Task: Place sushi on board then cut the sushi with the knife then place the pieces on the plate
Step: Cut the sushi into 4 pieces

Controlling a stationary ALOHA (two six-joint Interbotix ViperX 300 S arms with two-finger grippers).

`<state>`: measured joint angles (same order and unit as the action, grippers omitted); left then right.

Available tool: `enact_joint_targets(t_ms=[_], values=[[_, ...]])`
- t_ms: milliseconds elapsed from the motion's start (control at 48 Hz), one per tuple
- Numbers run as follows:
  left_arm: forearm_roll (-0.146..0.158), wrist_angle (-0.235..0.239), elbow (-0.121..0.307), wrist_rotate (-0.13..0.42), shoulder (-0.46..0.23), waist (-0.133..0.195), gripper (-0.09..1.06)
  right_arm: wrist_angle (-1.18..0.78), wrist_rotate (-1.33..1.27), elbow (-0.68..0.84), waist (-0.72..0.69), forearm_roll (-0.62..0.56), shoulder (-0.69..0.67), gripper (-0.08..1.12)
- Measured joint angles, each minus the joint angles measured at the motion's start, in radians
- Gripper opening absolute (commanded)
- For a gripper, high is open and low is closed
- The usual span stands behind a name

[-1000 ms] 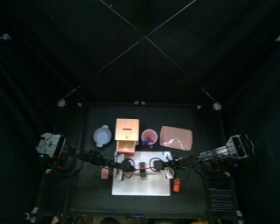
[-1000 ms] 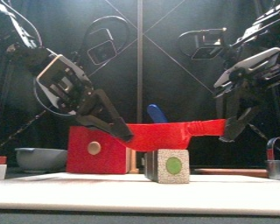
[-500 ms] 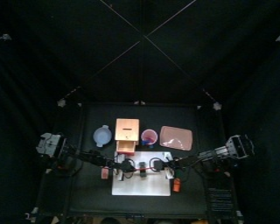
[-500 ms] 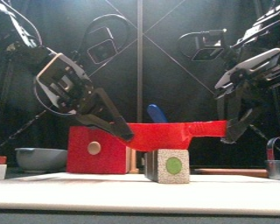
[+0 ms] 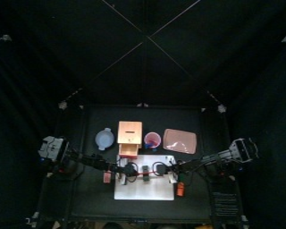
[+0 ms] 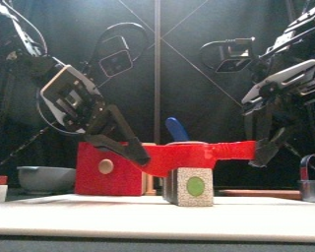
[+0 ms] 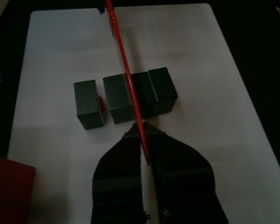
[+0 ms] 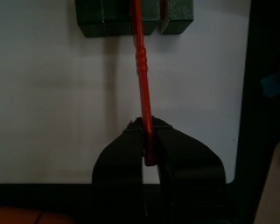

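Black table (image 5: 92, 201), white board (image 5: 146, 190) on it. My left tool (image 6: 142, 154) and right tool (image 6: 266, 150) each pinch one end of red knife (image 6: 200, 151); sushi (image 6: 189, 185) just beneath, roll axis crossing blade.

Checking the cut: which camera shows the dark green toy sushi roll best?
Left wrist view: all of the dark green toy sushi roll shows on the white cutting board, one block apart, the red toy knife across it. Right wrist view crops it; front view shows one end face; top view shows it tiny.
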<state>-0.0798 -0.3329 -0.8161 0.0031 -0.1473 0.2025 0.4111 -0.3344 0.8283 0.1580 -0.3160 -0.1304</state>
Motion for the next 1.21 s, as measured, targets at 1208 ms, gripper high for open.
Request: enact_joint_targets(t_ms=[1208], values=[[-0.002, 0.011, 0.032, 0.000, 0.028, 0.055, 0.32, 0.094, -0.011, -0.018, 0.092, 0.066, -0.044, 0.36]])
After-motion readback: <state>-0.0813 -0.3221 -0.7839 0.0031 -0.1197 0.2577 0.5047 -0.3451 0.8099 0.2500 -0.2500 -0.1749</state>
